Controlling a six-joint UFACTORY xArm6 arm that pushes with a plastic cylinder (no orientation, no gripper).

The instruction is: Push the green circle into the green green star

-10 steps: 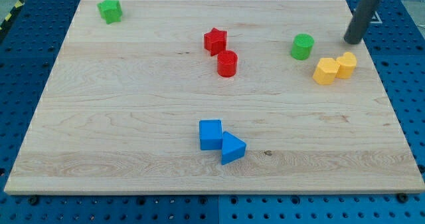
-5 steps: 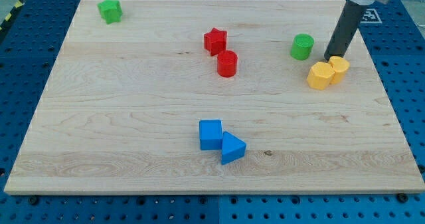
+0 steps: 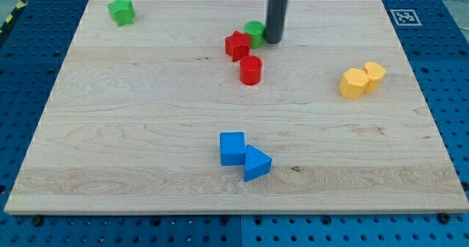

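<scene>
The green circle (image 3: 254, 31) sits near the view's top centre, touching or almost touching the red star (image 3: 237, 45) on its left. My tip (image 3: 272, 40) is right against the green circle's right side and hides part of it. The green star (image 3: 121, 12) lies far off at the view's top left corner of the wooden board (image 3: 146, 130).
A red cylinder (image 3: 250, 69) stands just below the red star. Two yellow blocks (image 3: 361, 79) sit together at the view's right. A blue cube (image 3: 232, 148) and a blue triangle (image 3: 256, 163) touch at the lower centre.
My tip swept left from the view's right edge, nudging the yellow blocks down-left, then pushed the green circle left and up against the red star.
</scene>
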